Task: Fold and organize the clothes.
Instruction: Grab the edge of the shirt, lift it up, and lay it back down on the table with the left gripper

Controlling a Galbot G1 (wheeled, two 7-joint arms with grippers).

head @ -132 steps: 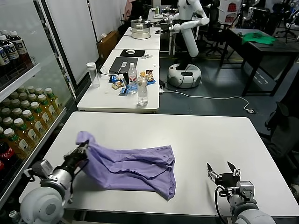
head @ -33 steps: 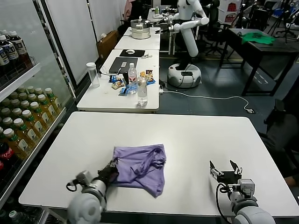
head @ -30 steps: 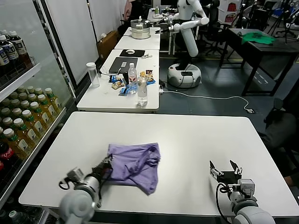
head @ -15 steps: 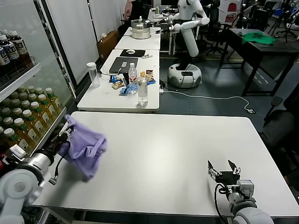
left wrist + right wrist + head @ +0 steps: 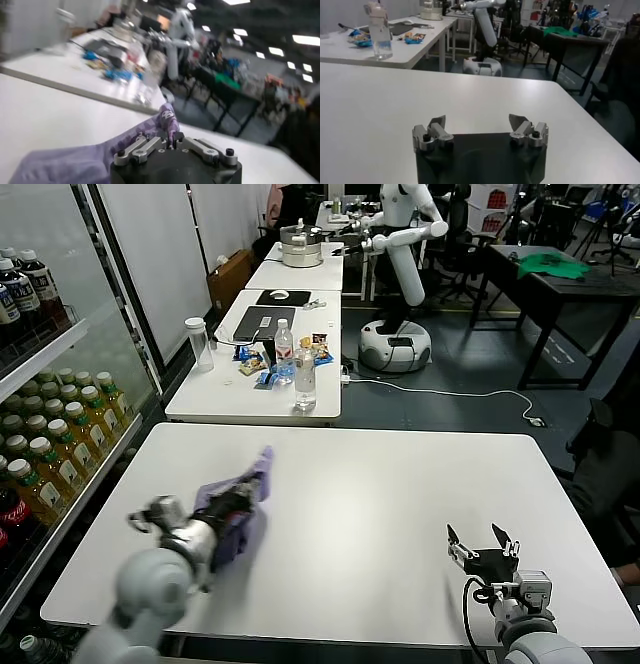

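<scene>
The lavender-purple T-shirt (image 5: 238, 506) is bunched into a small wad on the left part of the white table (image 5: 400, 484). My left gripper (image 5: 246, 492) is shut on a fold of it; in the left wrist view the purple fabric (image 5: 100, 155) is pinched between the closed fingers, with the gripper (image 5: 172, 142) just above the table. My right gripper (image 5: 481, 550) is open and empty near the table's front right edge; the right wrist view shows it (image 5: 478, 124) with jaws wide apart over bare table.
A second white table (image 5: 250, 384) behind holds bottles (image 5: 304, 374) and snacks. A drinks shelf (image 5: 40, 434) stands at the left. A white robot (image 5: 400, 244) and a dark table with a green cloth (image 5: 552, 266) are far back.
My left gripper has swung the bunched T-shirt from the table's left edge back inward to the left-middle of the table. The right arm has not moved.
</scene>
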